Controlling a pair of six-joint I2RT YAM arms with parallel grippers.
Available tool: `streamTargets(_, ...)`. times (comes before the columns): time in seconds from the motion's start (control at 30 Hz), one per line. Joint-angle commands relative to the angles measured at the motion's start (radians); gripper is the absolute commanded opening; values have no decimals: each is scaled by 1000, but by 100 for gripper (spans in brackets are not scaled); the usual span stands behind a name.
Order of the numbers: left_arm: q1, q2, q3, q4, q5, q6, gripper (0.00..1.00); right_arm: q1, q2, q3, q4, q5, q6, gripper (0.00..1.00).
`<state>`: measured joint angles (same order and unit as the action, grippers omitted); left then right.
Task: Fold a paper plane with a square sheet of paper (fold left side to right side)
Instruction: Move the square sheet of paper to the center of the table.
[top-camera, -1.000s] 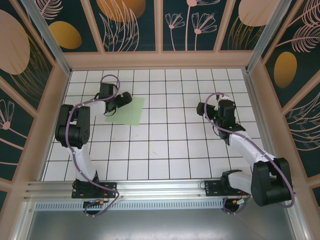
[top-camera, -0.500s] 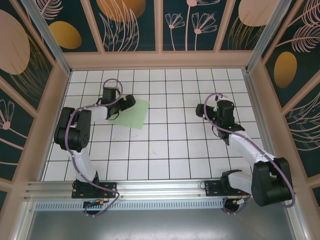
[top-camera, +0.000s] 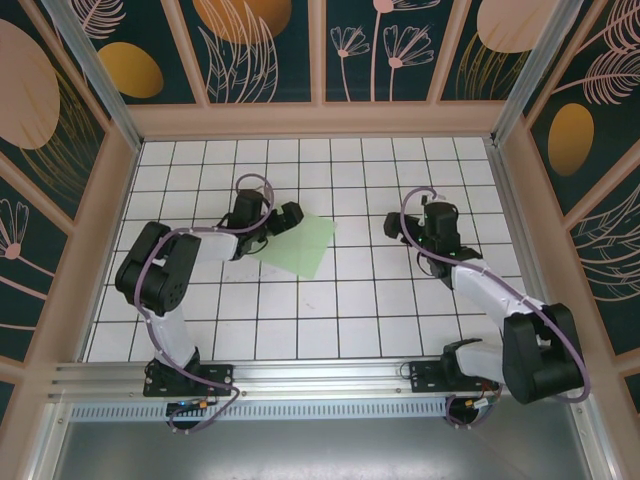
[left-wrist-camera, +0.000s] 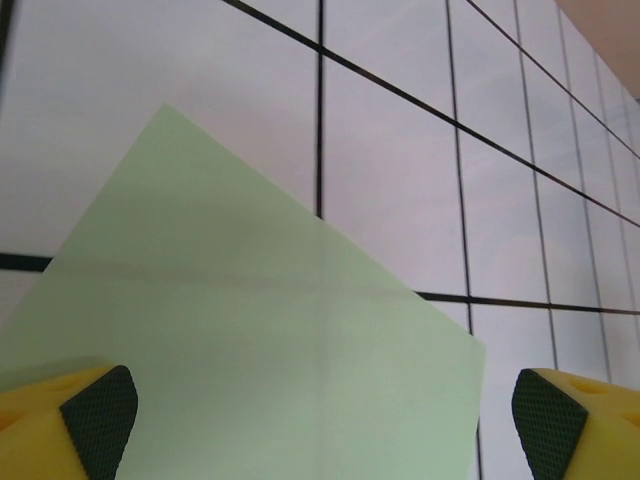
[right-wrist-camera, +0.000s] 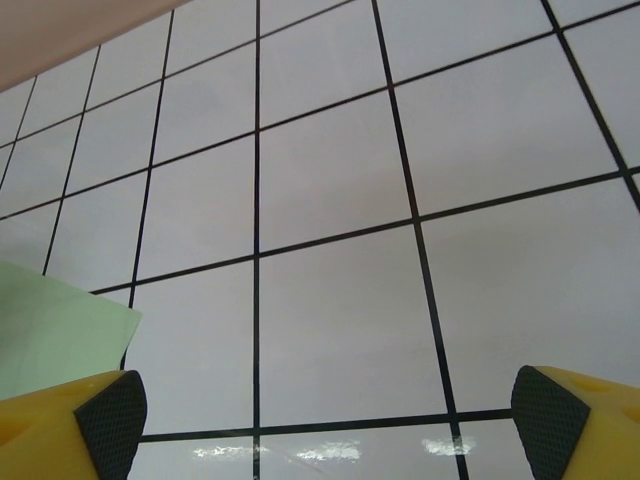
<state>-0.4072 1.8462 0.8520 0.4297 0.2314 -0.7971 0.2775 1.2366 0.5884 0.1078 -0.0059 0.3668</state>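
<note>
Left gripper (top-camera: 287, 217) has its fingers spread wide and holds nothing. It sits at the far-left edge of the square sheet of paper (top-camera: 299, 246). In its own wrist view the left gripper (left-wrist-camera: 322, 425) straddles the sheet (left-wrist-camera: 255, 330): one pad overlaps the paper's near edge and the other lies just off its corner. Whether either pad presses on the paper I cannot tell. Right gripper (top-camera: 396, 226) is also spread wide and holding nothing, and stands well apart from the sheet, toward the table's right edge. The right wrist view catches one green corner of the sheet (right-wrist-camera: 55, 325) at the left of its frame.

The sheet lies flat and unfolded on the table (top-camera: 350, 300), left of centre and about midway between the far and near edges. It is turned askew to the grid (the dark lines show faintly through it, so the paper is thin).

The step looks like setting up for the first fold, so very little of the task is done. To do it well:
- turn the sheet until its edges run along the grid lines;
- bring the right gripper in to pin the right side;
- take the left edge low with the left gripper and carry it across so the corners meet before pressing the crease.

Thin paper slides and buckles easily, so press lightly.
</note>
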Motion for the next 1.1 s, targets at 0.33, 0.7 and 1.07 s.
streamTargets(0.33, -46, -140, 4, -233, -31, -19, 99, 145, 197, 111, 52, -10, 126, 91)
streamTargets(0.7, -47, -162, -77, -212, 43, -22, 99, 293, 503, 369, -35, 117, 141, 93)
streamTargets(1.07, -47, -159, -150, -170, 48, -47, 99, 358, 710, 536, -85, 123, 155, 93)
